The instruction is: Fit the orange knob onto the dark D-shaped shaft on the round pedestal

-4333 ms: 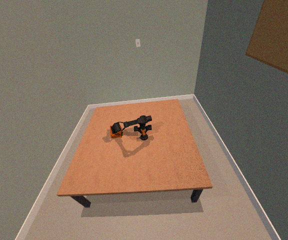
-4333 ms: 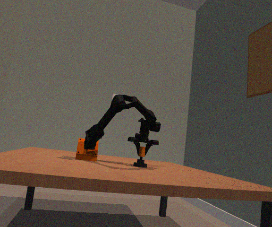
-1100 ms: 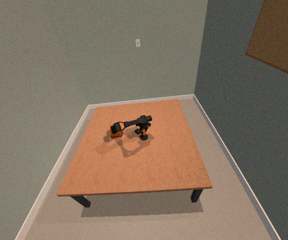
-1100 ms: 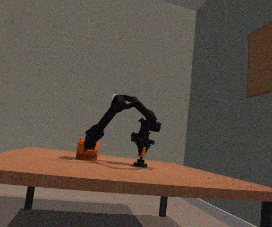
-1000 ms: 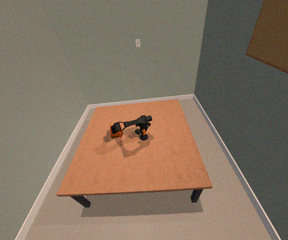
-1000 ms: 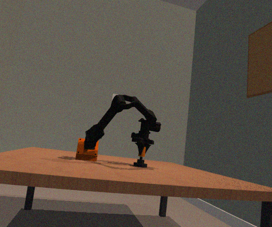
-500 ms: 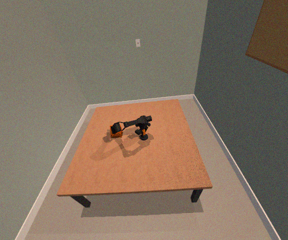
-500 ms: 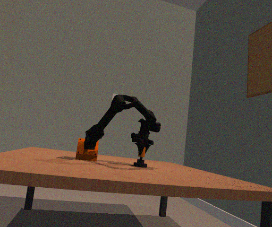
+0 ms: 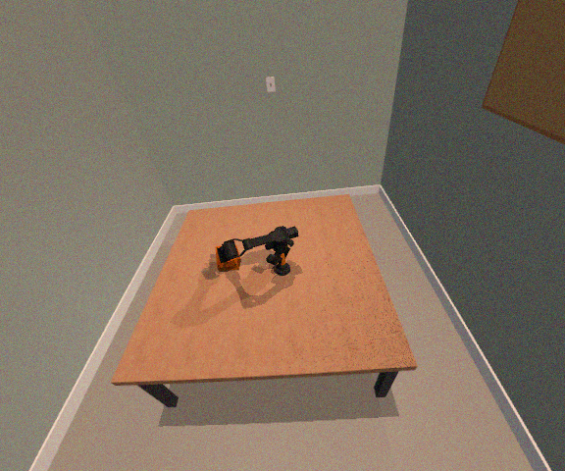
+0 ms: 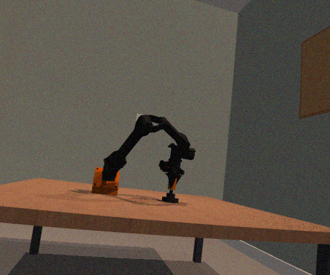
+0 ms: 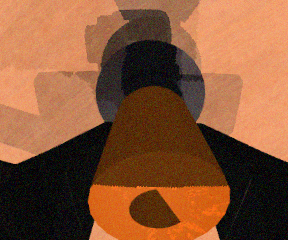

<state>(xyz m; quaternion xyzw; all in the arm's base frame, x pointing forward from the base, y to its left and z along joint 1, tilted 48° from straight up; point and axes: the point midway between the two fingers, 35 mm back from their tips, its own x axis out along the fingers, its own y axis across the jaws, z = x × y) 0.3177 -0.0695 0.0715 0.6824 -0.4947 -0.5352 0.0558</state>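
The orange knob [image 9: 283, 260] [image 10: 175, 183] [image 11: 151, 120] is upright in my gripper [image 9: 282, 259] [image 10: 172, 184] [image 11: 153, 131], which is shut on it. The wrist view shows a dark D-shaped mark on the knob's near end face, its straight edge slanting on the right. The round dark pedestal [image 9: 282, 270] [image 10: 170, 200] [image 11: 192, 97] stands on the table below. In the exterior view the dark shaft [image 10: 171, 192] shows between the knob's lower end and the pedestal, so the knob is not down on the pedestal. Whether knob and shaft touch is too small to tell. The shaft's flat side is hidden.
The arm's orange base [image 9: 228, 264] [image 10: 105, 189] stands on the wooden table [image 9: 273, 344] [image 10: 70, 204], left of the pedestal in the top and exterior views. The arm arches from it to the gripper. Arm shadows fall across the tabletop around the pedestal.
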